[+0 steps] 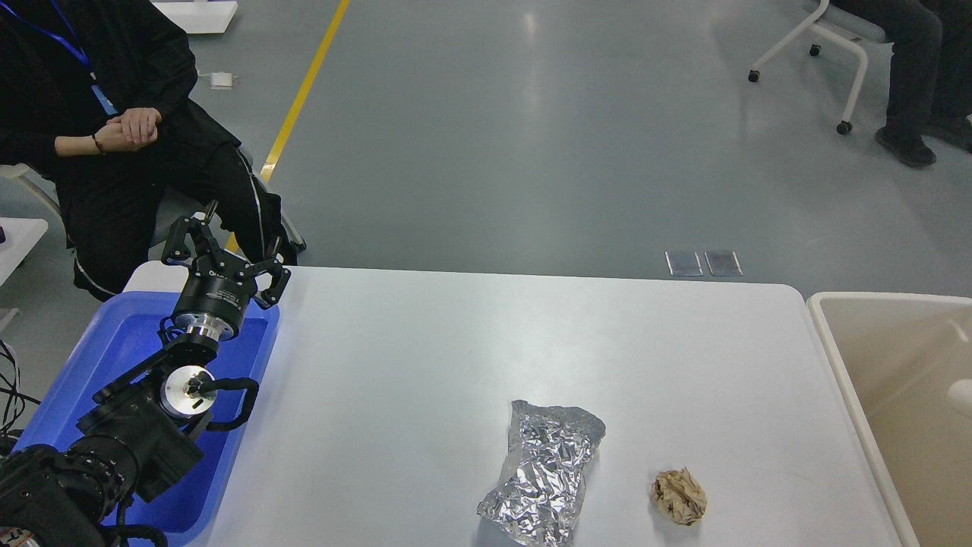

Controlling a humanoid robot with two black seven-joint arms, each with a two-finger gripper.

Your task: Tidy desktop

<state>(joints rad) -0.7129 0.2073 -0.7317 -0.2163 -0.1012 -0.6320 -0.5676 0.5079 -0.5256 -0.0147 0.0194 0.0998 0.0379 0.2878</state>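
My left gripper (228, 235) hangs above the far end of the blue tray (91, 357), fingers spread and holding nothing; my right arm is out of view. The worktop (471, 342) fills the middle of the view, between the tray and a beige tub (843, 357). A foil wrapper (543, 475) and, just beside it, a crumpled paper ball (680, 496) lie near its close edge. I judge the foil comes next: approach from above, close across its narrow waist, lift cleanly before carrying.
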